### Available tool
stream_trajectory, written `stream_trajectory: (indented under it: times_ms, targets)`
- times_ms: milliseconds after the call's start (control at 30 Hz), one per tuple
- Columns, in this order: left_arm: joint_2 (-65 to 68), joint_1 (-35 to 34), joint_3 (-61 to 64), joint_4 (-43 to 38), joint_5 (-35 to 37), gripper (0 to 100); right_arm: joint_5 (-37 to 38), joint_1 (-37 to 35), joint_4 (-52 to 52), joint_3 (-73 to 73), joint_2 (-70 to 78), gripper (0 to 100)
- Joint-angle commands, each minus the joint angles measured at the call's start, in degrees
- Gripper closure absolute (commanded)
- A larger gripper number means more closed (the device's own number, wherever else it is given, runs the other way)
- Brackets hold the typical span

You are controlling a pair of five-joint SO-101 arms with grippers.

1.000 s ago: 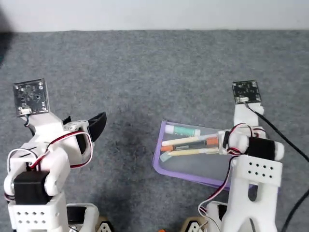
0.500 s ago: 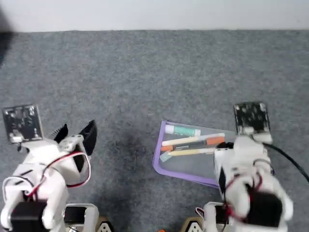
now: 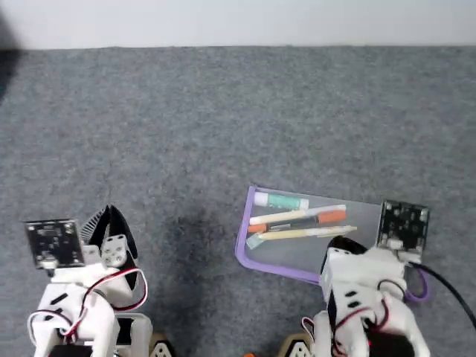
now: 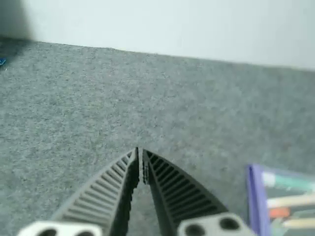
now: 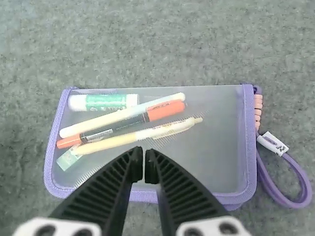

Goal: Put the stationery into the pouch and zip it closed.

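High view lays out the grey carpet (image 3: 223, 111) running far ahead of both arms to a pale wall (image 3: 238, 22), with nothing on it but the pouch (image 5: 216, 147). The pouch lies flat just under and ahead of the right gripper (image 5: 143, 156), whose jaws are drawn to a thin slit and hold nothing. The left gripper (image 4: 140, 156) is equally narrow and empty, with the pouch well off to its side across a bare strip of carpet.

A purple strap loop (image 5: 290, 182) trails from the pouch's end. Inside the translucent wall lie three pens (image 5: 123, 125) and a glue stick (image 5: 103, 102), the pens nearer the right gripper's tips. A small tag (image 5: 273, 143) sits by the strap.

I cannot tell whether the zip is fully run home. If it is not, I judge the risk to be a descending right gripper pressing the pouch's near rim, sliding it on the carpet, or catching the loop and dragging the whole pouch. Room is generous ahead and between the arms, tight only right beneath the right gripper.
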Motion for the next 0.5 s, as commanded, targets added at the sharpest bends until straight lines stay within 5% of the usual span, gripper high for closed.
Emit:
stream_trajectory:
  times_ms: [0, 267, 467]
  targets:
    - [-3.8, 0.1, 3.4, -1.4, -4.0, 99, -0.4, -0.7, -1.7, 2.3, -7.0, 99.1]
    - [-3.1, 8.1, 11.1, -1.1, -5.2, 98, 9.8, -0.7, -8.0, 12.1, -8.0, 98.7]
    - [-3.1, 12.2, 18.9, -1.5, -5.1, 98, 8.2, -0.2, -13.1, 23.9, -8.0, 99.0]
